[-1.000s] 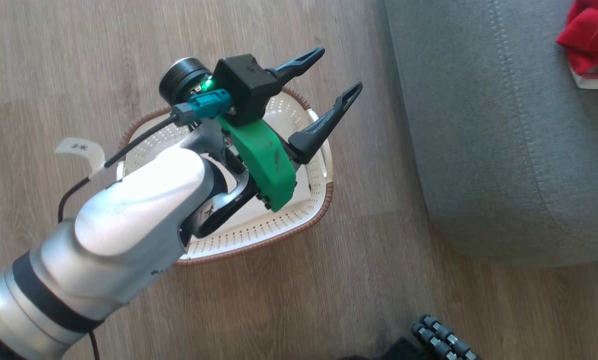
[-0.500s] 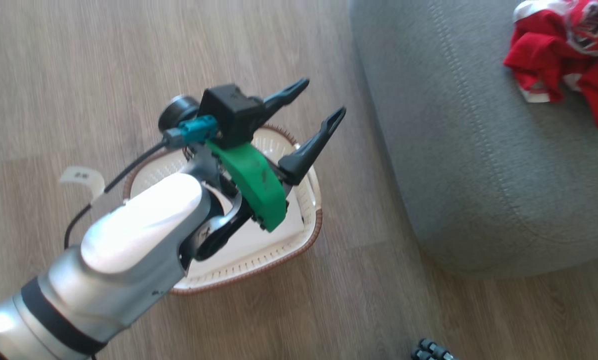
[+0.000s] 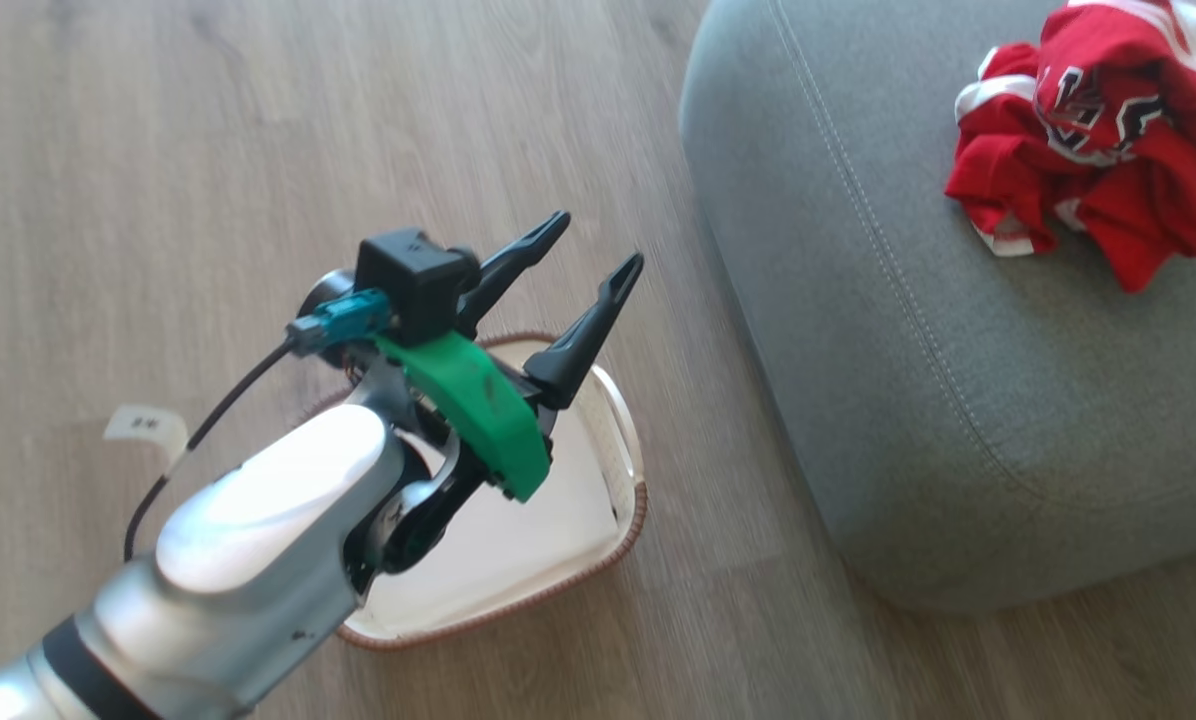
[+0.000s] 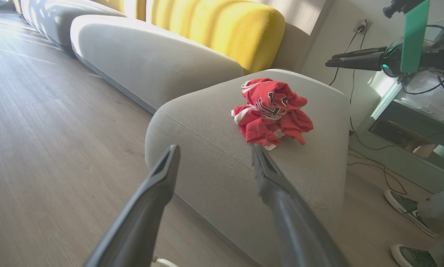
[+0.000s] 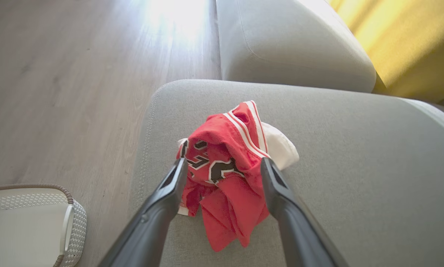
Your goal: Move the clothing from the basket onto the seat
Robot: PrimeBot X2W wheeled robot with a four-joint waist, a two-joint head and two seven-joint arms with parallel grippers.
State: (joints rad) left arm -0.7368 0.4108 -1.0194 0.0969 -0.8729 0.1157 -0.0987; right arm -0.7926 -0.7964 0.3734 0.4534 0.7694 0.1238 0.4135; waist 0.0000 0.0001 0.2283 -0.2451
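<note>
Crumpled red jersey clothing with white trim (image 3: pixel 1088 150) lies on the grey stitched fabric seat (image 3: pixel 858 420). The cream perforated plastic basket (image 3: pixel 623 470) looks bare where visible. Left gripper (image 3: pixel 596 240) is spread and empty over the basket. Right gripper (image 5: pixel 225 163) is spread above the heap. Retreat upward, so no finger snags the fabric.

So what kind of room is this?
Most likely a living room: there's a big grey sofa seat, a fat yellow cushion, and a wooden floor.
</note>
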